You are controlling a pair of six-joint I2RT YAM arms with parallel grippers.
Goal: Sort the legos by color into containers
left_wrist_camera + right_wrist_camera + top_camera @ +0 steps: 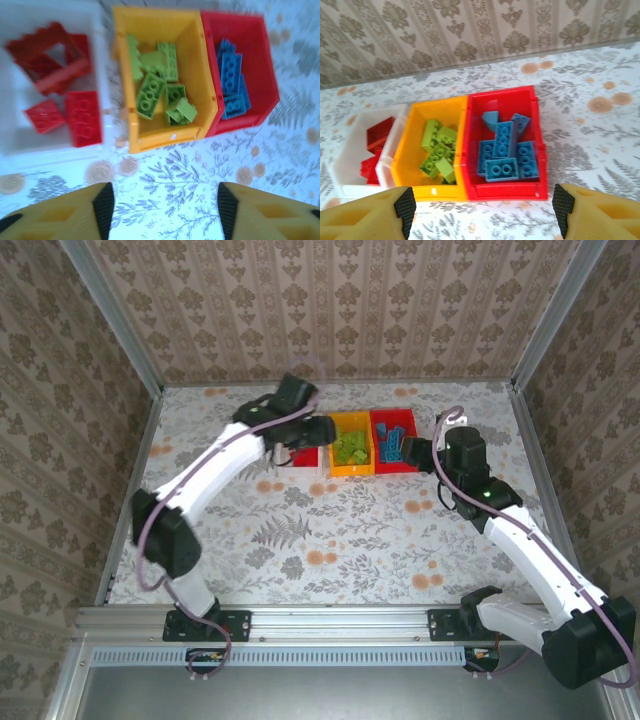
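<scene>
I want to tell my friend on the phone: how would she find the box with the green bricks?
Look at the far side of the flowery table, where three little bins sit in a row. Take the middle one, the yellow-orange bin, between the white bin and the red bin. It alone holds lime green bricks.

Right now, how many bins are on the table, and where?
3, side by side in a row: white bin on the left with red bricks, yellow-orange bin in the middle with green bricks, red bin on the right with blue bricks. None seems hidden.
</scene>
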